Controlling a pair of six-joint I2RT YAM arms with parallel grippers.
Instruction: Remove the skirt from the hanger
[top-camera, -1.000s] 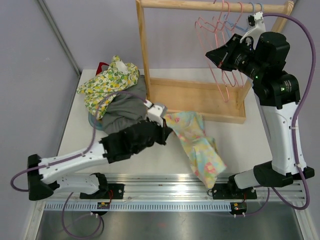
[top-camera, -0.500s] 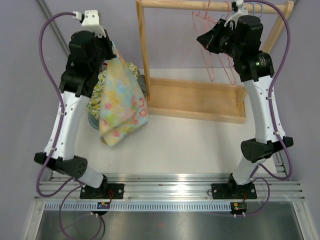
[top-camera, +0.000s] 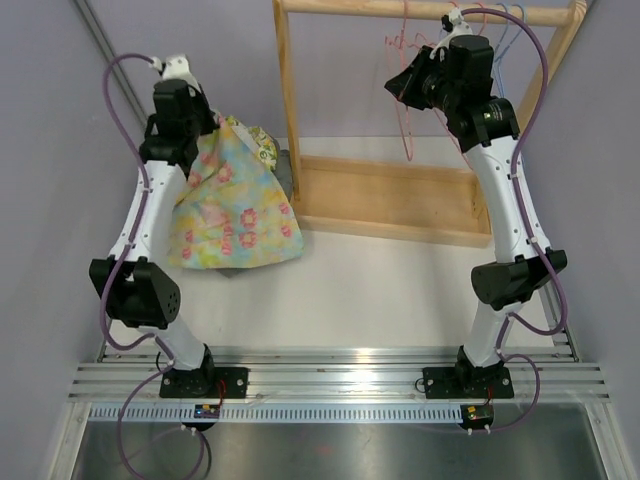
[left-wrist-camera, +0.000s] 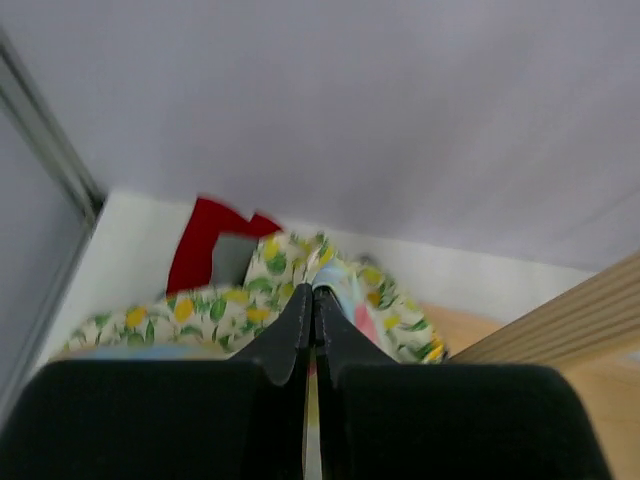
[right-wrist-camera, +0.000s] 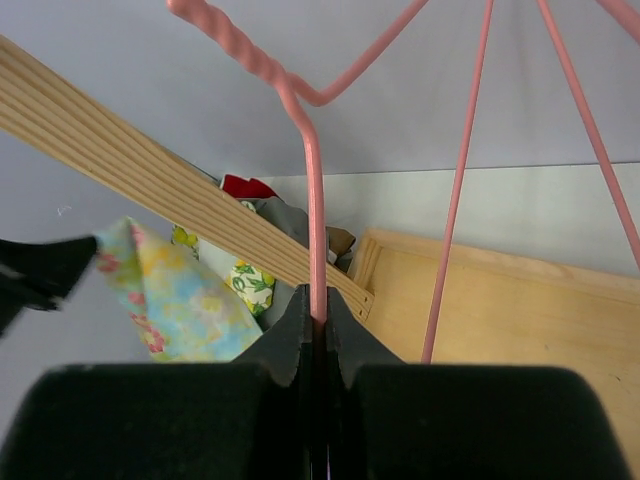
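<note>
From the top camera: hold firm with the left tool (top-camera: 208, 120), clenched on the upper edge of the skirt (top-camera: 235, 205), and lower it gently toward the table (top-camera: 380, 290), steering clear of the rack (top-camera: 285, 120) just beside the cloth. Judging by the drape, treat the skirt as already free. Hangs straight down from the left tool, in front of the clothes pile (top-camera: 262, 140), well apart from the pink hanger (top-camera: 404, 125); impossible to tell whether hem and pile touch. Leave the right tool (top-camera: 395, 88) clamped on that hanger, up by the top rail, to steady the wire.

From the left wrist: shows both fingers pressed together with only a thin sliver of cloth between them. Take the hold as narrow, then; avoid jerks, and let go only once most of the cloth rests on something. Below the tips, find a green-and-yellow garment (left-wrist-camera: 240, 310) and a red garment (left-wrist-camera: 205, 240) near the table's far corner.

From the right wrist: shows the fingers pinched shut on the pink wire, beneath the wooden rail (right-wrist-camera: 150, 170), with no cloth on the wire. Spot the skirt at lower left, beyond that rail, clearly apart from this tool.
</note>
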